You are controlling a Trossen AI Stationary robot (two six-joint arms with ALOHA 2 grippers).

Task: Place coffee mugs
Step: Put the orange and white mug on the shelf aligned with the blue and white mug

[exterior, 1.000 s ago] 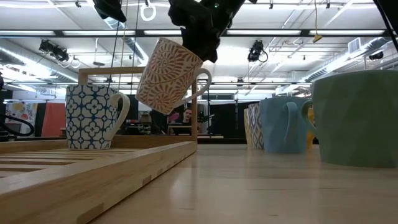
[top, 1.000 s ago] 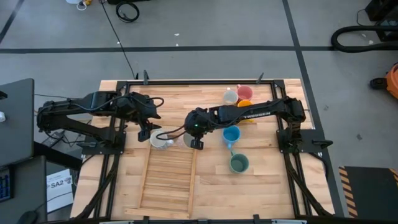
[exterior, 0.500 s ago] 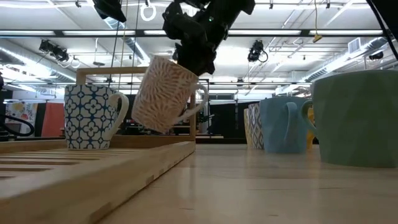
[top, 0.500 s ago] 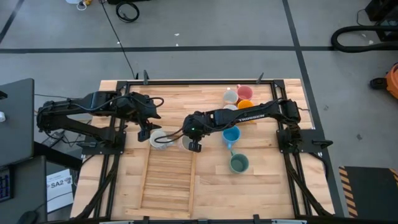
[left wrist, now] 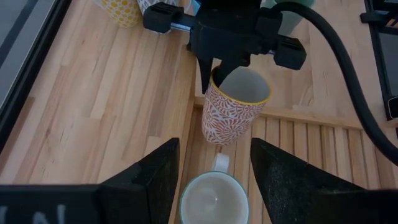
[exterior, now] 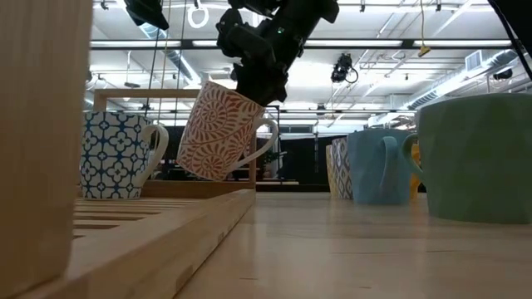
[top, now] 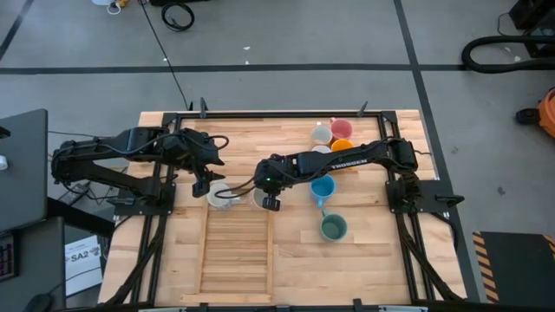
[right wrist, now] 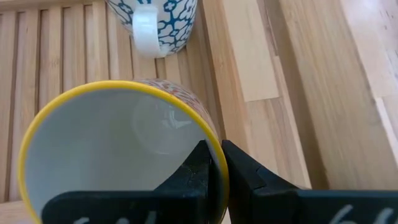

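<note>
Two mugs (top: 224, 195) over slatted rack (top: 236, 256)

Two matte black jointed arms, white lettering on the right arm (top: 347, 159), black cable looping

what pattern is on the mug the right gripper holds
Orange-red leaf-like pattern on white, yellow rim; the mug in the right gripper shows best in the low view.

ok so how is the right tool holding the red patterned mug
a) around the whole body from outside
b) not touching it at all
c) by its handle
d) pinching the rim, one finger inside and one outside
d: the right wrist view shows the right tool shut on the yellow rim of the red patterned mug, one finger inside and one outside, and the low view shows the mug hanging tilted from it.
</note>
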